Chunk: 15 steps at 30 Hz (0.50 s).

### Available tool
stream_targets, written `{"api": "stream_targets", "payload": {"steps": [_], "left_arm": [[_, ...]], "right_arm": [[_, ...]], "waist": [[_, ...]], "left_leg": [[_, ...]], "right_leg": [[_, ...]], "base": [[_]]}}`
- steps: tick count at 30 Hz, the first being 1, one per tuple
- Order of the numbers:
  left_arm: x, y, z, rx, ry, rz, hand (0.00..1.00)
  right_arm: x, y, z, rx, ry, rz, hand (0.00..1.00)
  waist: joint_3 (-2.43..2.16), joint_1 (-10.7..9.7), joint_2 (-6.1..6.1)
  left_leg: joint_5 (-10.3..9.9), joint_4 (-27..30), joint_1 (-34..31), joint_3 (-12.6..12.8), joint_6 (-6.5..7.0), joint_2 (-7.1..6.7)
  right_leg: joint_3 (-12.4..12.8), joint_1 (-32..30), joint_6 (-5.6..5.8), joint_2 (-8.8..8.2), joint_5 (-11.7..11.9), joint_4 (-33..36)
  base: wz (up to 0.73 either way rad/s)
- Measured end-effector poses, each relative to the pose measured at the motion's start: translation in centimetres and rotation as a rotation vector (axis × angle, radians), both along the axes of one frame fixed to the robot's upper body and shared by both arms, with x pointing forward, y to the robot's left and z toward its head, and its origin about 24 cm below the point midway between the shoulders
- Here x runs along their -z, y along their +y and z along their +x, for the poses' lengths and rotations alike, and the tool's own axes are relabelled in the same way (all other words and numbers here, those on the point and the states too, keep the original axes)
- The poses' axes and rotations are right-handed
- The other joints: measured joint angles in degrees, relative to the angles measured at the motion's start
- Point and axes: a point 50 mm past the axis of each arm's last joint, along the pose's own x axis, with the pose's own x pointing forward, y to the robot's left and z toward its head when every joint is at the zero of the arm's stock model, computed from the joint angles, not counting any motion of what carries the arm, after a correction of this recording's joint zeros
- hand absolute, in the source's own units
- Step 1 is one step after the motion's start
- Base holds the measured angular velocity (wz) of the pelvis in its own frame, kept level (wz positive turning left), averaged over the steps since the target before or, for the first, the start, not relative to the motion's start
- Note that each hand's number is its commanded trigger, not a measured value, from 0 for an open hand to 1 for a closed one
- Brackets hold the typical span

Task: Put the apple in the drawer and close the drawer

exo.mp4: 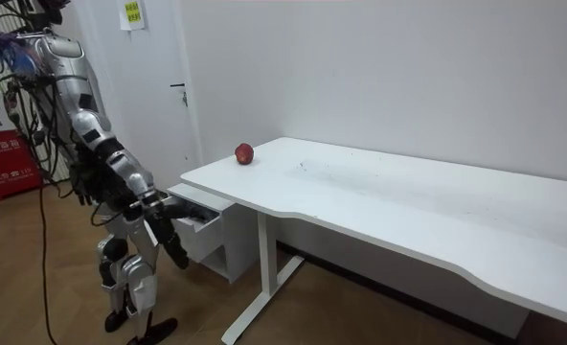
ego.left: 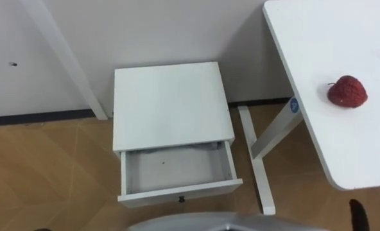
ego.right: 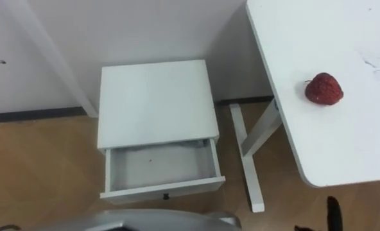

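A red apple (ego.left: 347, 91) lies on the white table (ego.left: 331, 32) to my right, close to its near corner; in the room view the apple (exo.mp4: 244, 153) sits at the table's left end. Below and left of it stands a low white cabinet (ego.left: 171, 102) against the wall. Its drawer (ego.left: 177, 170) is pulled out towards me and holds nothing, with a small dark knob on its front. My right hand (exo.mp4: 173, 240) hangs low to the right of the cabinet with straight fingers and holds nothing. A dark fingertip (ego.left: 359, 215) of it shows at the lower right, under the table's edge.
The table's white leg and foot (ego.left: 262, 173) stand just right of the drawer. An upright white door frame stands at the wall left of the cabinet. Wooden floor (ego.left: 49, 173) spreads to the left. I stand facing the cabinet.
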Motion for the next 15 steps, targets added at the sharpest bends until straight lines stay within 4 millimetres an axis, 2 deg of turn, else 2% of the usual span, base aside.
{"api": "stream_targets", "payload": {"steps": [4,9,11,12,14,15], "left_arm": [[-0.2,0.2,-0.2,0.004,0.002,0.01,0.0],[-0.6,0.8,0.4,0.004,-0.046,0.036,0.0],[-0.8,0.9,0.7,0.015,-0.076,0.045,0.0],[-0.8,1.0,0.8,0.016,-0.083,0.046,0.0],[-0.9,0.9,1.0,0.022,-0.101,0.046,0.0],[-0.9,0.9,1.1,0.025,-0.106,0.047,0.0]], "right_arm": [[-1.3,-1.7,1.3,0.06,-0.002,-0.025,0.0],[-4.4,-5.4,2.4,0.128,0.004,-0.137,0.0],[-6.7,-7.4,3.4,0.125,0.021,-0.231,0.0],[-7.4,-7.9,3.7,0.115,0.032,-0.266,0.0],[-10.4,-9.4,4.6,0.079,0.089,-0.423,0.0],[-11.1,-9.7,4.8,0.077,0.099,-0.458,0.0]], "waist": [[-0.2,-0.98,-0.52],[-0.03,-2.26,-0.72],[-0.04,-2.58,-0.55],[0.04,-2.59,-0.08],[0.0,-2.74,0.04],[0.0,-2.74,0.11]], "left_leg": [[-0.01,0.08,-0.82,0.01,0.01,0.07],[0.0,-0.19,-1.17,0.04,0.01,-0.25],[0.0,-0.33,-1.07,0.15,0.01,-0.31],[0.0,-0.45,-0.97,0.25,0.01,-0.3],[0.01,-0.62,-0.86,0.33,-0.02,-0.26],[0.02,-0.63,-0.97,0.34,-0.03,-0.25]], "right_leg": [[-0.03,-0.79,0.0,0.04,0.01,0.09],[-0.06,-0.91,0.0,0.05,0.01,0.1],[0.18,-0.98,0.0,0.16,0.01,0.13],[0.18,-1.01,0.0,0.18,0.01,0.09],[0.14,-0.98,0.0,0.25,0.01,-0.02],[0.13,-1.07,0.0,0.27,0.01,-0.05]], "base": [[0.0],[0.0],[-0.03],[-0.08],[-0.03],[0.0]]}}
